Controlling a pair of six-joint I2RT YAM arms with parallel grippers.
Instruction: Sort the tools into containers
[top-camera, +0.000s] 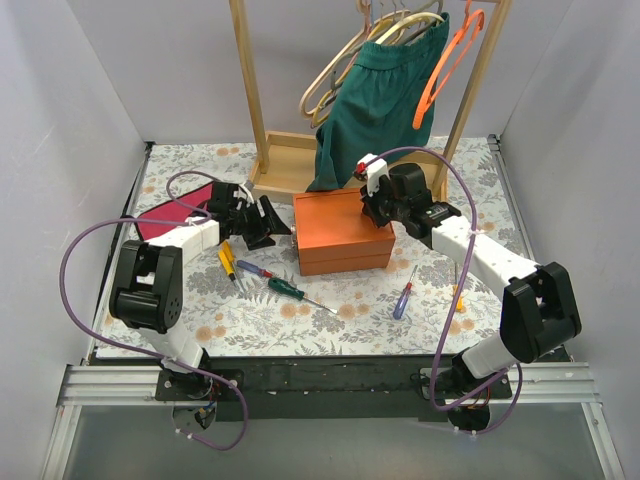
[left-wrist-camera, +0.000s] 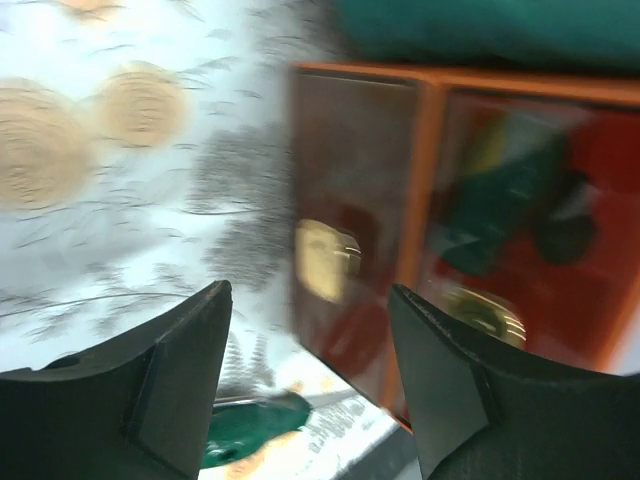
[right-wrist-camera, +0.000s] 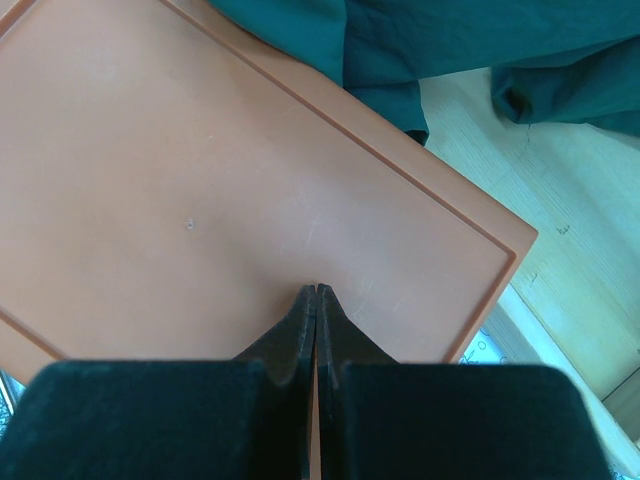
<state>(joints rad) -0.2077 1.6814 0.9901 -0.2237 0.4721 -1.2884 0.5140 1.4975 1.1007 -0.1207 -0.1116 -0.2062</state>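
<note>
Tools unsorted: a green-handled screwdriver (top-camera: 284, 287), a yellow-handled one (top-camera: 228, 262) and a red-and-blue one (top-camera: 254, 268) lie loose on the bench (top-camera: 200, 322) left of the orange box (top-camera: 340, 240). A blue-handled one (top-camera: 402, 301) lies to its right. The box lid is down, so nothing can go in until it is lifted. The right hand (right-wrist-camera: 316, 296) is over the lid near its rear right corner, fingers pressed together and gripping nothing, probably placed to work the lid (contact cannot be confirmed). The left hand (left-wrist-camera: 310, 290) is spread wide and empty beside the box's left wall; the view is blurred.
</note>
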